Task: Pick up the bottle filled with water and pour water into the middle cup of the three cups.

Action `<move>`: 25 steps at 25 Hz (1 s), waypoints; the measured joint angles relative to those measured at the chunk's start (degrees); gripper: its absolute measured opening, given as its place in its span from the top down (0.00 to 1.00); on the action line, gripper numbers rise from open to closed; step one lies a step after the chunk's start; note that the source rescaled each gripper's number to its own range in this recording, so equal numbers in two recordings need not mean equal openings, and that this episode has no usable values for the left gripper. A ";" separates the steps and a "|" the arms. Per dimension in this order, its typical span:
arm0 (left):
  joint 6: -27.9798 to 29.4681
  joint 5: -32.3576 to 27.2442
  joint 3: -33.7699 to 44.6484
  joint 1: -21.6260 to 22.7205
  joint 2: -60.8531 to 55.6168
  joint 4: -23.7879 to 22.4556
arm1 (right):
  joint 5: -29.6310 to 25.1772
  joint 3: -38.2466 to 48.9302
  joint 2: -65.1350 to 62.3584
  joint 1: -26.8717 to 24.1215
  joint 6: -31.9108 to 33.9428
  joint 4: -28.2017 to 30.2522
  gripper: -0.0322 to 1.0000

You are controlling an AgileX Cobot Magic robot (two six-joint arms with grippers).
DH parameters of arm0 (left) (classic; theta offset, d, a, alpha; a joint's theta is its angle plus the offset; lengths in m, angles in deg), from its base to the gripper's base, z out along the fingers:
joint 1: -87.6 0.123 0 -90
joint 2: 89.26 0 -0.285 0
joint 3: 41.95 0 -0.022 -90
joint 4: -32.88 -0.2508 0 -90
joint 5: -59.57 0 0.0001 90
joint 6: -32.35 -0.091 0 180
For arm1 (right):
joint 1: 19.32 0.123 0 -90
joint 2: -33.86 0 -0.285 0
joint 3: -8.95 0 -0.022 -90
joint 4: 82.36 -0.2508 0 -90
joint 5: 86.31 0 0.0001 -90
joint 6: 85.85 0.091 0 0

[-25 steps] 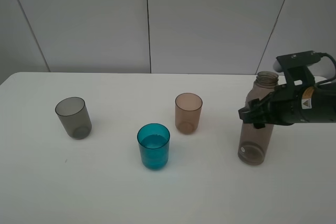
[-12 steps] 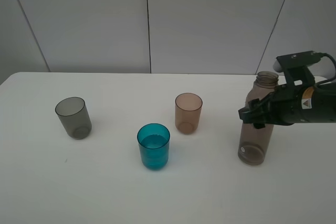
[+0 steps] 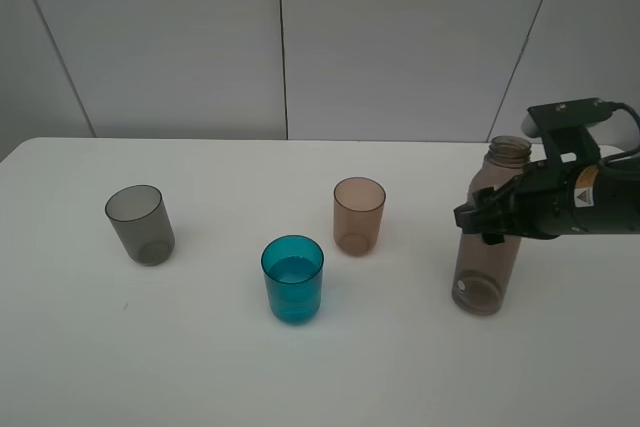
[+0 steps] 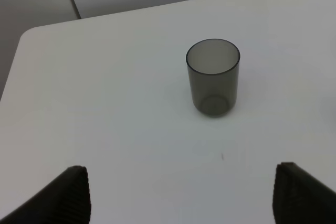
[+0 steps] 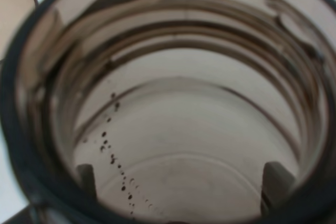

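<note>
The smoky brown-grey bottle (image 3: 487,267) stands upright at the right of the table, with no cap. My right gripper (image 3: 490,217) is shut on its upper body from the right. In the right wrist view the bottle (image 5: 178,103) fills the picture, and both fingers (image 5: 275,179) show through its wall. The teal-blue middle cup (image 3: 293,280) stands front centre with some water in it. The smoky grey cup (image 3: 140,225) stands at the left and the brownish-pink cup (image 3: 359,215) behind the middle. My left gripper (image 4: 181,198) is open and empty, short of the grey cup (image 4: 213,77).
The white table (image 3: 400,367) ends at a grey panelled wall behind. Its rounded far left corner (image 4: 26,32) shows in the left wrist view. The left arm is out of the exterior view.
The bottle and my right gripper have shifted very slightly to the left. The cups have not moved.
</note>
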 joint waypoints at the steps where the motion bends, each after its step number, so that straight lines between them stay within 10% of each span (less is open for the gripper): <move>1: 0.00 0.00 0.00 0.00 0.00 0.00 | 0.00 0.00 0.00 0.00 0.00 -0.02 0.97; 25: 0.00 0.00 0.00 0.00 0.00 0.00 | 2.74 1.91 -0.81 0.00 0.00 -1.54 0.95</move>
